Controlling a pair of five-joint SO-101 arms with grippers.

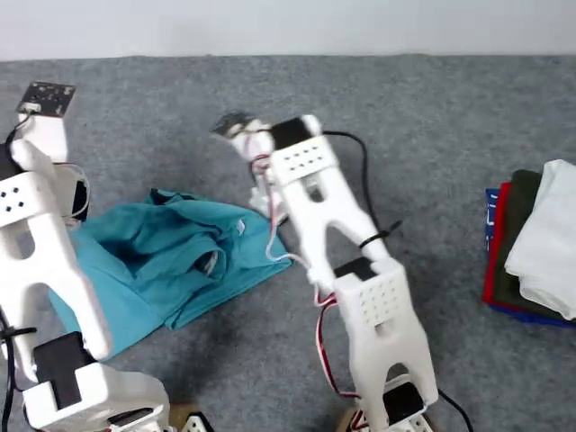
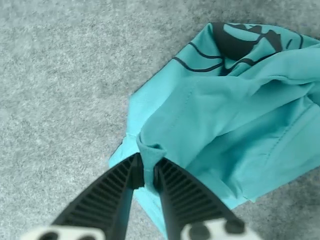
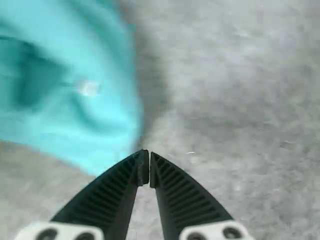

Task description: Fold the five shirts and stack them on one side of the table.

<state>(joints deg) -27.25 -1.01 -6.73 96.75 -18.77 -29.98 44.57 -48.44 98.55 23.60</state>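
Black ridged fingers (image 2: 117, 192) of the left gripper (image 2: 145, 172) were pinched on a raised fold of the teal shirt (image 2: 235, 115). The cloth was squeezed tight between the two tips. Thin dark lines and a dark print were seen on the far part of the shirt. Grey carpet (image 2: 60, 75) was spread out beside it.

The fingers (image 3: 170, 192) of the right gripper (image 3: 145, 169) were pressed together, and nothing was held between them. Grey carpet was seen under the tips, and the edge of the teal shirt was just beside them.

From the high view, the teal shirt (image 1: 171, 261) was seen lying crumpled in the left middle of the frame, with its collar turned up near the middle. The white left arm (image 1: 36, 243) was stood along the left edge of the frame, over the left side of the shirt. The white right arm (image 1: 351, 270) was stretched from the lower middle of the frame up to the upper middle, by the right side of the shirt.

A stack of folded shirts (image 1: 540, 243) was placed at the right edge of the frame, well apart from the teal shirt. Blue was at the bottom, then red, then dark green, and white was on top.
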